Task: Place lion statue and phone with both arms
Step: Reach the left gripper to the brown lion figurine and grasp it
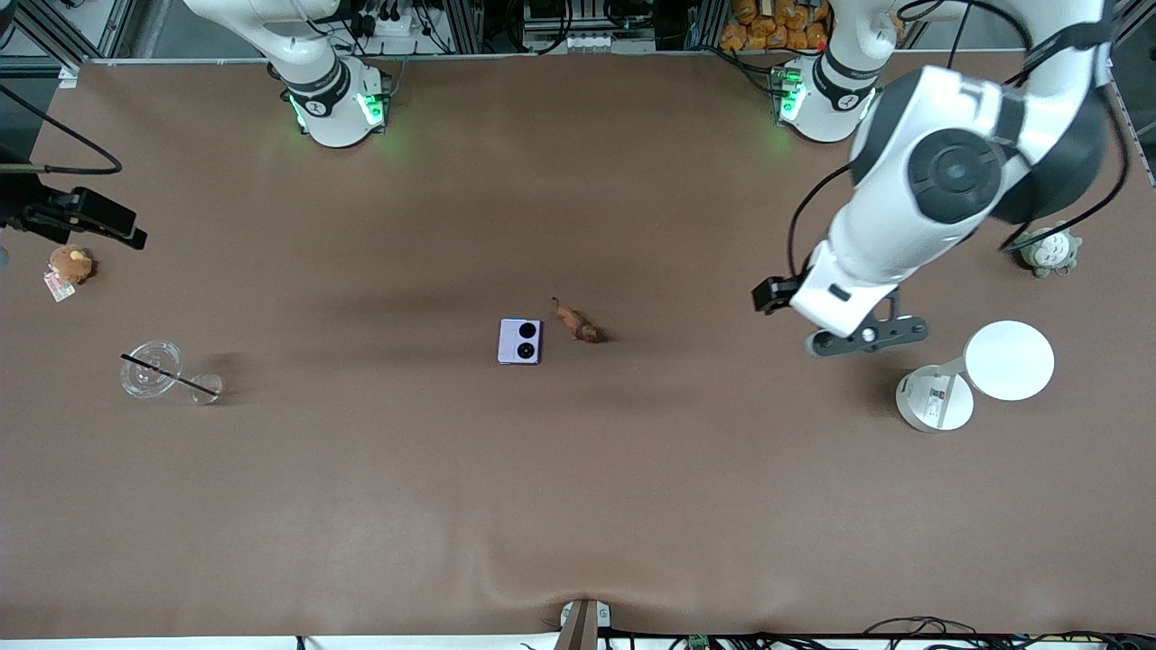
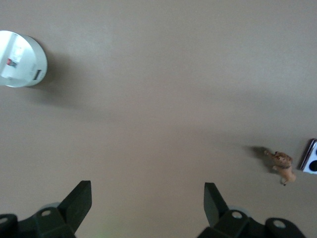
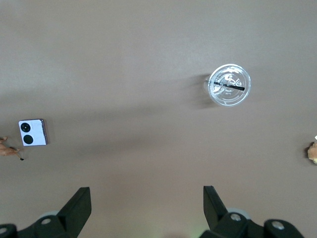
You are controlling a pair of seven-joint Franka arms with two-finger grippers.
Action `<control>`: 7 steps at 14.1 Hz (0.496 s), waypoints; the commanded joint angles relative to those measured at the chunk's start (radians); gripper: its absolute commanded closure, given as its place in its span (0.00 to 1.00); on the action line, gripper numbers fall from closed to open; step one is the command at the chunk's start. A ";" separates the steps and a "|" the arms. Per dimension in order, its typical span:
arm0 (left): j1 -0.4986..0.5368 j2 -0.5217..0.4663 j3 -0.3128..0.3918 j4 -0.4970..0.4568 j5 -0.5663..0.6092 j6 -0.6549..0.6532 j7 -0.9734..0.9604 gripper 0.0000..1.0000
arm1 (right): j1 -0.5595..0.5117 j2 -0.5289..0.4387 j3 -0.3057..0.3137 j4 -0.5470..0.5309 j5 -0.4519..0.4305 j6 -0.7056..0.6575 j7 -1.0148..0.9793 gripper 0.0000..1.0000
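Note:
The lavender phone (image 1: 520,341) lies flat at the table's middle, its two black camera circles up. The orange-brown lion statue (image 1: 578,323) stands just beside it, toward the left arm's end. My left gripper (image 1: 867,336) hangs open and empty above bare table near the white stand; its wrist view shows open fingertips (image 2: 79,198), the lion (image 2: 282,164) and the phone's edge (image 2: 311,157) well off. My right gripper (image 1: 99,221) is up over the right arm's end of the table, open and empty; its wrist view shows the phone (image 3: 32,132) and part of the lion (image 3: 7,148).
A clear plastic cup with a black straw (image 1: 152,368) and a brown plush with a tag (image 1: 70,264) lie at the right arm's end. A white round-headed stand (image 1: 1010,361) and a grey-green plush (image 1: 1050,250) sit at the left arm's end.

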 commanded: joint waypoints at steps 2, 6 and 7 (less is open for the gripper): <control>-0.056 0.056 0.006 0.019 -0.011 0.054 -0.073 0.00 | 0.009 0.023 -0.002 0.020 0.005 0.027 0.012 0.00; -0.124 0.119 0.006 0.019 -0.011 0.143 -0.219 0.00 | 0.025 0.047 -0.002 0.021 0.002 0.035 0.012 0.00; -0.151 0.136 0.006 0.019 -0.009 0.165 -0.263 0.00 | 0.025 0.048 0.000 0.021 0.003 0.035 0.013 0.00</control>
